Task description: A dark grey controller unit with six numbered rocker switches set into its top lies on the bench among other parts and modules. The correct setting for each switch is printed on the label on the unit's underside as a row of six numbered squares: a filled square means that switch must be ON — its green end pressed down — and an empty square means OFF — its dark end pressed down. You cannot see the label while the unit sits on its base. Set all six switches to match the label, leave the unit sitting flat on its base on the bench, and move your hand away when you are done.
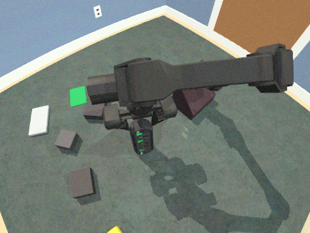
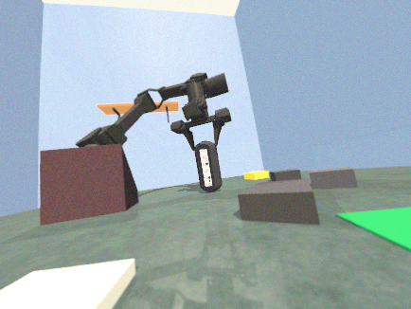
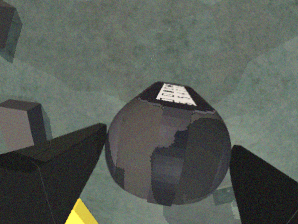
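The dark grey controller unit [image 1: 142, 137] [image 2: 208, 166] [image 3: 166, 152] stands on end, upright, held at its upper end. Its green rocker switches [image 1: 140, 135] face the top view. The white label [image 2: 206, 166] [image 3: 176, 94] on its underside faces the exterior view; its squares are too small to read. My gripper [image 2: 205, 142] [image 3: 169, 143] points down over the unit, one finger on each side, shut on its top end. The unit's lower end is at or just above the green floor mat [image 1: 214, 171].
A maroon block [image 1: 194, 100] [image 2: 80, 182] stands under the arm's base. Grey blocks [image 1: 66, 139] [image 1: 82, 182] [image 2: 279, 201] lie around, with a green flat tile [image 1: 78, 96] [image 2: 384, 223], a white slab [image 1: 39, 120] [image 2: 71, 284] and a yellow piece [image 1: 115, 230] [image 2: 256, 175] [image 3: 83, 223].
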